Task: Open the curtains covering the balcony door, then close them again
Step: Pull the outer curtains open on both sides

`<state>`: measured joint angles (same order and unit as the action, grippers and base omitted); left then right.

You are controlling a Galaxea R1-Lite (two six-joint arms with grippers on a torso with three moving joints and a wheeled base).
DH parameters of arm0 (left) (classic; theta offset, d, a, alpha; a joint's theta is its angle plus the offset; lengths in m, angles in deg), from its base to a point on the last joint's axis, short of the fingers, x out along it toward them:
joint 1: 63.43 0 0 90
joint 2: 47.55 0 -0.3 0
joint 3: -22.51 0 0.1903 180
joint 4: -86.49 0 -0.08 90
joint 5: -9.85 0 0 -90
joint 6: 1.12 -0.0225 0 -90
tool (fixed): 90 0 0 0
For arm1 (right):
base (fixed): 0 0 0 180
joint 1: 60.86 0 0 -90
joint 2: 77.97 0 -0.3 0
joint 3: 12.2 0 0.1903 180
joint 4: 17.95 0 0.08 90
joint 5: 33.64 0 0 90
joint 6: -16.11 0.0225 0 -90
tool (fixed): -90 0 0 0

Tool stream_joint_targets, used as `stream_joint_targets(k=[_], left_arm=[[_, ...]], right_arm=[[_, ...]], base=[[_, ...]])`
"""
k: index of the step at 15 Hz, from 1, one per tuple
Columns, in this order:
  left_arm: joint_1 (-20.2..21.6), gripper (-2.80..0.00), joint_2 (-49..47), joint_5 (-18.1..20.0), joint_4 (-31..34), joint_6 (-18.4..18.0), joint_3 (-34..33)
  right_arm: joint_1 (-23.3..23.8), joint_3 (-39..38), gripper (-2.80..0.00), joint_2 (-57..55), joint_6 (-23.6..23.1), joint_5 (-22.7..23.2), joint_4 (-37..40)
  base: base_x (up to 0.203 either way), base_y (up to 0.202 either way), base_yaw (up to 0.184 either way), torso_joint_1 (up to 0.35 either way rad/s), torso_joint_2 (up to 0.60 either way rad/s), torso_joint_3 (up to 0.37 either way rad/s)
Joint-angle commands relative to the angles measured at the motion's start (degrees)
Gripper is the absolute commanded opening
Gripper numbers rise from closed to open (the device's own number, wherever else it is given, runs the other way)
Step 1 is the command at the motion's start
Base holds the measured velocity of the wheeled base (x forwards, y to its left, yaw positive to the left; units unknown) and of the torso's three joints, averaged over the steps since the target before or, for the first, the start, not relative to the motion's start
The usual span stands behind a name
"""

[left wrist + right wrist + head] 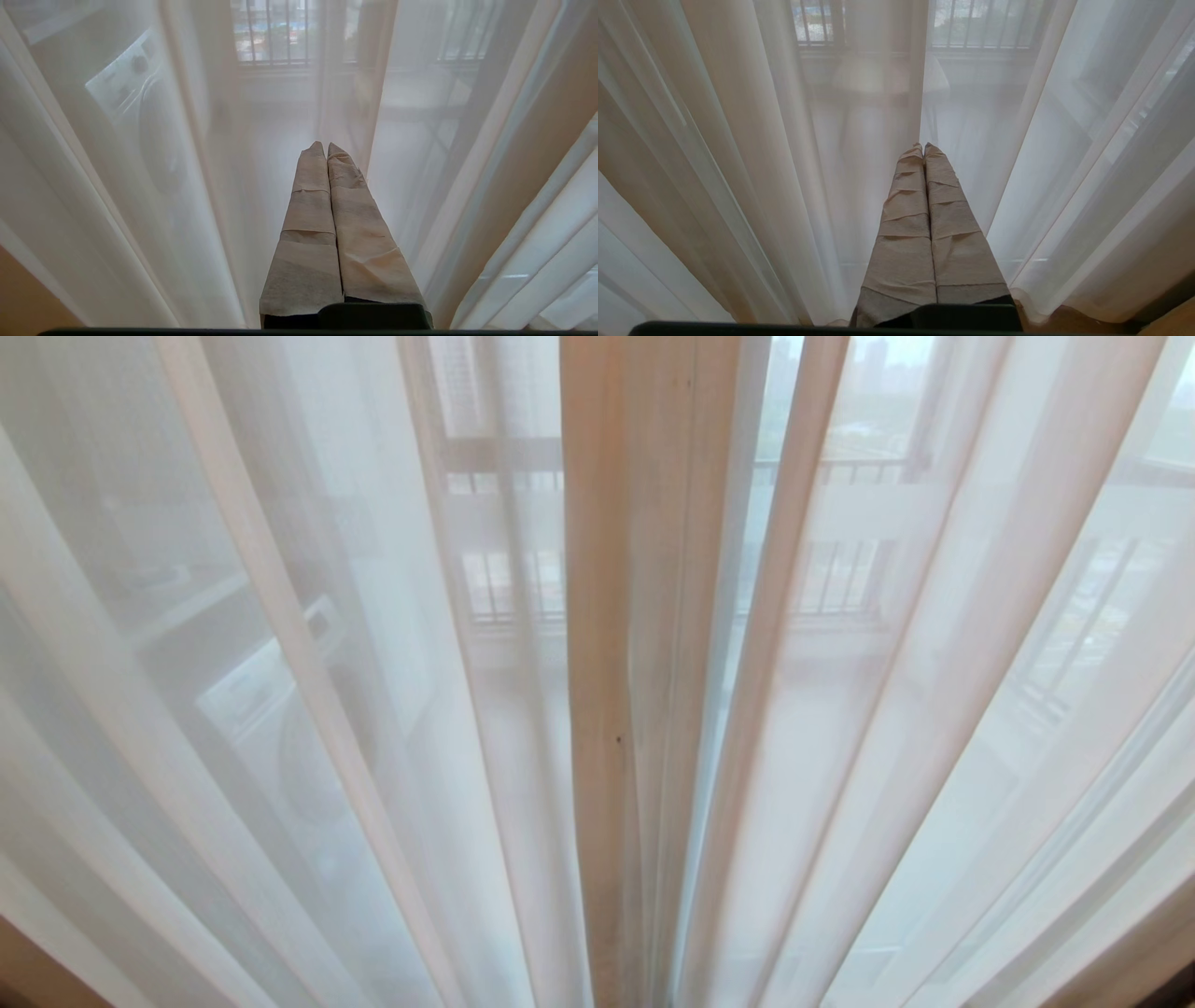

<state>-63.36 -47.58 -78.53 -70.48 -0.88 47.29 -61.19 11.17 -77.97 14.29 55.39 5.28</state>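
sheer curtains [373, 709] drawn; both grippers' jaws pressed together; washer [140, 112] perhaps behind

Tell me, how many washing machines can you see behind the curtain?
1. The washing machine stands behind the sheer curtain, on the robot's left. Others may be hidden.
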Motion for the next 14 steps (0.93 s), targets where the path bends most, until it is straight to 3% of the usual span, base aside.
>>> stream_joint_targets(k=[1, 7, 14], left_arm=[[0.01, -2.8, 0.02, 2.32, 0.23, 0.62, 2.62], [-0.07, -2.8, -10.13, 15.28, 1.12, 2.54, 13.32], [-3.98, -2.8, -27.98, 37.14, 0.87, 5.96, 29.0]], right_arm=[[-0.02, 0.0, -2.8, -0.01, -0.03, 0.0, 0.02], [-0.02, 0.0, -2.8, -0.09, -0.03, 0.0, -0.04], [-0.02, 0.0, -2.8, -0.01, -0.03, 0.0, -0.04]], base=[[0.0, 0.0, 0.0, 0.0, 0.0, 0.0], [0.0, 0.0, 0.0, 0.0, 0.0, 0.0], [0.0, 0.0, 0.0, 0.0, 0.0, 0.0]])
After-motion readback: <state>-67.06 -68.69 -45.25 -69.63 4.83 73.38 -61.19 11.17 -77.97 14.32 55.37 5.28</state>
